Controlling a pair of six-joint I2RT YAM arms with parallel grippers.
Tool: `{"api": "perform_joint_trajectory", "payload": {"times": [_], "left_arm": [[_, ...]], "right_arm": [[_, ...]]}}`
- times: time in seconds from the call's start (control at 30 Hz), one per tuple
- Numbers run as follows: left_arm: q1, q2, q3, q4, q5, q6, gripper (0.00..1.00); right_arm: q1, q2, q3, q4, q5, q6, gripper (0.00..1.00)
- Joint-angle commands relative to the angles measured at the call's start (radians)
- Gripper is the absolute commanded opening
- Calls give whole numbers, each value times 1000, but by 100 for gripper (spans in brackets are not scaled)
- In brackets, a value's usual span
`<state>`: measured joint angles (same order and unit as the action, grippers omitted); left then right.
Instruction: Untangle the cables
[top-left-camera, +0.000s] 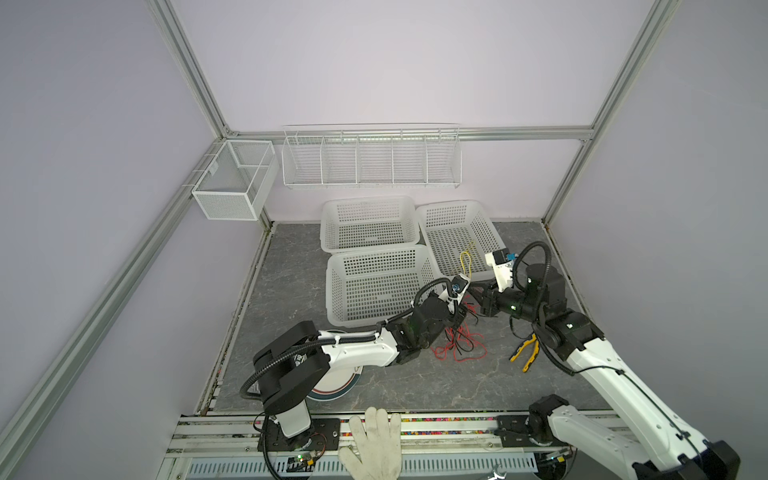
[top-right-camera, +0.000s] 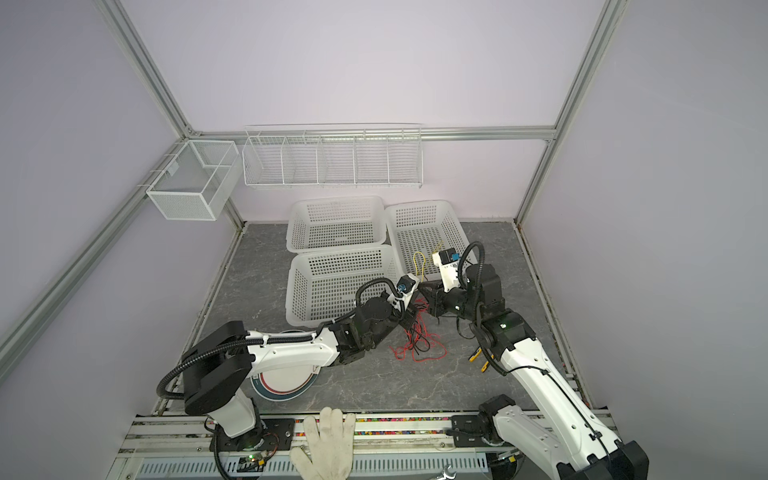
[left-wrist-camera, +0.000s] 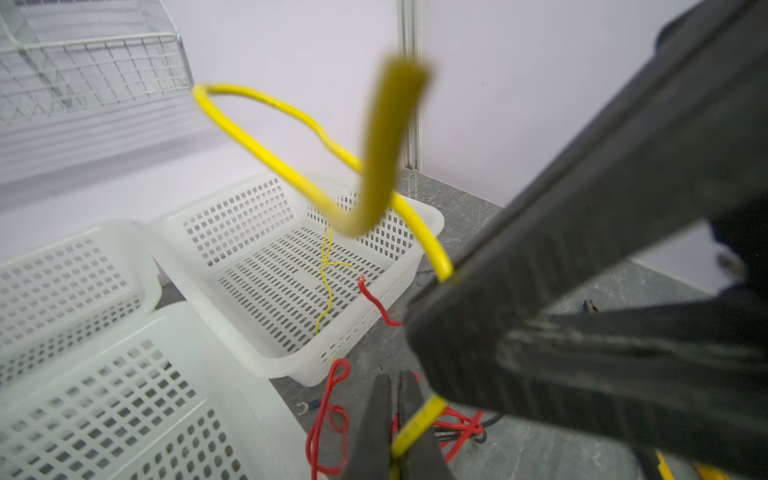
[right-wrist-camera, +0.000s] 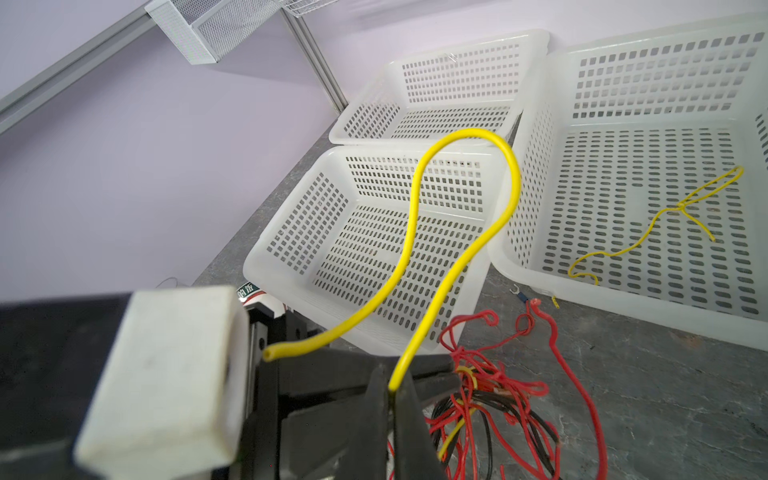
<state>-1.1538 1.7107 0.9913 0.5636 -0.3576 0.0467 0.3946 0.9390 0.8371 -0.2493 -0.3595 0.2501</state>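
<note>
Two black grippers meet well above the grey marbled tabletop (top-left-camera: 415, 388), both clenched on one smooth, stiff yellow cable (right-wrist-camera: 465, 137). The left gripper (left-wrist-camera: 395, 378) pinches it just beside the right gripper (right-wrist-camera: 391, 386). From the right fingers the cable arches up in a tall open loop, and its cut end is free.

Beneath the grippers lies a tangle of thin red and black wires (top-left-camera: 459, 345), kinked and looping, touching the slab just beside the nearest of three white perforated plastic baskets (top-left-camera: 337, 291). A thinner knotted yellow wire (right-wrist-camera: 648, 226) lies in the right-hand basket (right-wrist-camera: 519, 270). Yellow-handled pliers (top-left-camera: 525, 351) lie near the tangle, under the right arm. Bare slab stretches from the tangle toward the front rail.
</note>
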Motion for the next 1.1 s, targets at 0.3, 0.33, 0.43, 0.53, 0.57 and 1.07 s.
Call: {"api": "perform_joint_trajectory", "payload": {"times": [0.3,0.33,0.43,0.53,0.57,1.07], "left_arm": [[52,31,62,39,18,-57,0],[54,32,61,42,24,-58,0],[61,34,65,41,44,-61,0],[66,32,64,53,75,-63,0],[68,30,62,60,91,-62,0],[71,-14,112,-4,337,-80,0]], "right_arm": [[-7,-66,-80,-51,169,16,66],[-12,-78,-89,-61,185,17,71],[-47,-104,-106,-96,195,18,83],[-94,-107,-135,-117,180,13,90],[-113,-103,-149,-113,169,13,91],[-161,13,-322,219,66,43,96]]}}
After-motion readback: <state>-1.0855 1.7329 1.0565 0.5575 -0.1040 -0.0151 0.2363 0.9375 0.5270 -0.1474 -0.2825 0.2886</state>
